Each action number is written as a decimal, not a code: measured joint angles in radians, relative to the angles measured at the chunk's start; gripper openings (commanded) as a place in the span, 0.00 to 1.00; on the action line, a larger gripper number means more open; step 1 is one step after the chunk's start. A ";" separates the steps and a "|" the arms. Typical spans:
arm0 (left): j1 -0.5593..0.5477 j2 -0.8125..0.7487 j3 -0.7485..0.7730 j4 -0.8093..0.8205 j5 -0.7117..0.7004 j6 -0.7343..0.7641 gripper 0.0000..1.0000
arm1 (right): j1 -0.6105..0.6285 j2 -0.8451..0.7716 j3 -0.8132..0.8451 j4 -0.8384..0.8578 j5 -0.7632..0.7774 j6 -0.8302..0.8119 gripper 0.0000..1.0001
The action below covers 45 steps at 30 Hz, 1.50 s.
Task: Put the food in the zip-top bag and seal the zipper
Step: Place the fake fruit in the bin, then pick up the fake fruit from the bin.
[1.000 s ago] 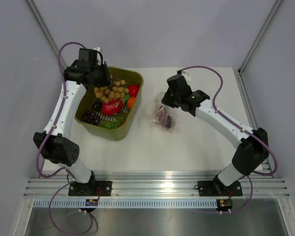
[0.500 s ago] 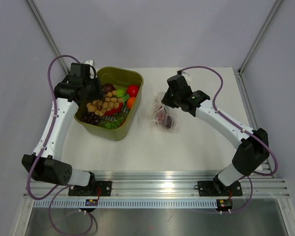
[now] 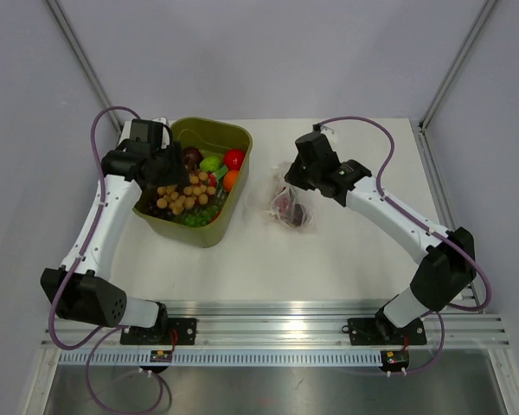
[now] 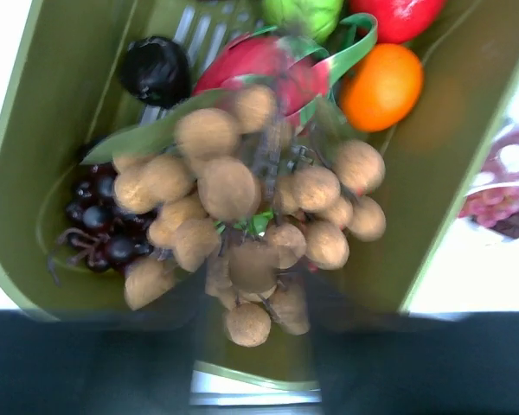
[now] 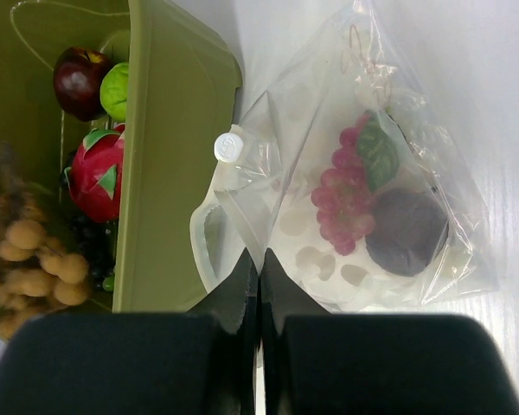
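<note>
My left gripper (image 3: 175, 177) hangs over the olive-green tub (image 3: 209, 238), its blurred fingers (image 4: 156, 346) wide apart and open. A bunch of tan round fruits (image 4: 251, 216) lies between and beyond them, over the other food: an orange (image 4: 381, 86), a red dragon fruit (image 4: 259, 65) and dark grapes (image 4: 104, 229). Right of the tub lies the clear zip-top bag (image 3: 290, 206), with pink grapes (image 5: 342, 203) and a dark purple piece (image 5: 406, 232) inside. My right gripper (image 5: 259, 259) is shut on the bag's near edge. The zipper strip is not clearly visible.
The tub's wall (image 5: 169, 130) stands close to the left of the bag (image 5: 372, 173). A small white tab (image 5: 227, 145) sits at the bag's edge near the tub. Grey walls enclose the white table (image 3: 329, 259) on three sides, and the arm bases line its near edge.
My left arm carried the tan fruit bunch from the tub's back toward its front-left, and its jaws have opened. The right arm and the bag have not moved.
</note>
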<state>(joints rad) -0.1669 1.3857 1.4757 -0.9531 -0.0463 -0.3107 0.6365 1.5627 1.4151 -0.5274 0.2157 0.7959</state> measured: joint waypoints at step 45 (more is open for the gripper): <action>-0.044 0.962 0.742 0.065 0.324 -0.025 0.80 | 0.000 0.084 0.113 -0.090 0.031 -0.025 0.00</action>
<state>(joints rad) -0.2108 2.3474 2.2177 -0.8883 0.2779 -0.3359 0.6365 1.6470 1.5284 -0.6174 0.2462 0.7708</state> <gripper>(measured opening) 0.784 0.012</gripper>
